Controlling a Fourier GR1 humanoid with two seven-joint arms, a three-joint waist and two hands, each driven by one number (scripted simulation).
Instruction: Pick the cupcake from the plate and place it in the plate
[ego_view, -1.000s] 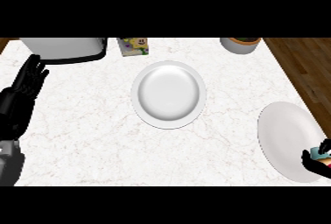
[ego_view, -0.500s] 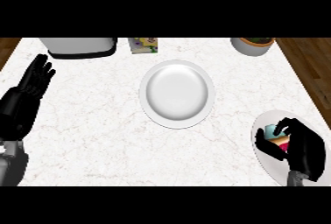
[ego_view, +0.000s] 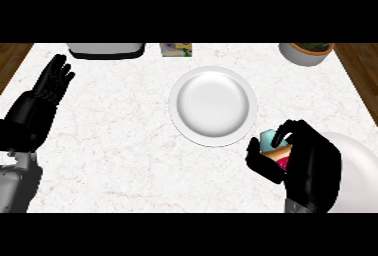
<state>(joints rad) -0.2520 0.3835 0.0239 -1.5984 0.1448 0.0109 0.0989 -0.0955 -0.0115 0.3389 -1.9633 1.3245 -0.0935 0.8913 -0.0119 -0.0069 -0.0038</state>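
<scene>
- Two plates show: the centre plate (ego_view: 212, 106), bare, in the middle of the frame, and the right plate (ego_view: 356, 170) at the lower right edge, partly behind the right hand (ego_view: 304, 162).
- One cupcake (ego_view: 275, 145) (teal wrapper, pinkish top, mostly hidden) sits inside that hand's curled fingers and thumb, in the gap between the two plates.
- From the cupcake, the centre plate lies up and to the left, just beside; the right hand is far nearer it than the left.
- The left hand (ego_view: 40, 102) rests open, fingers up, at the left edge, holding nothing.
- Along the top edge: one toaster (ego_view: 105, 49), one small box (ego_view: 176, 48), one pot (ego_view: 306, 53).
</scene>
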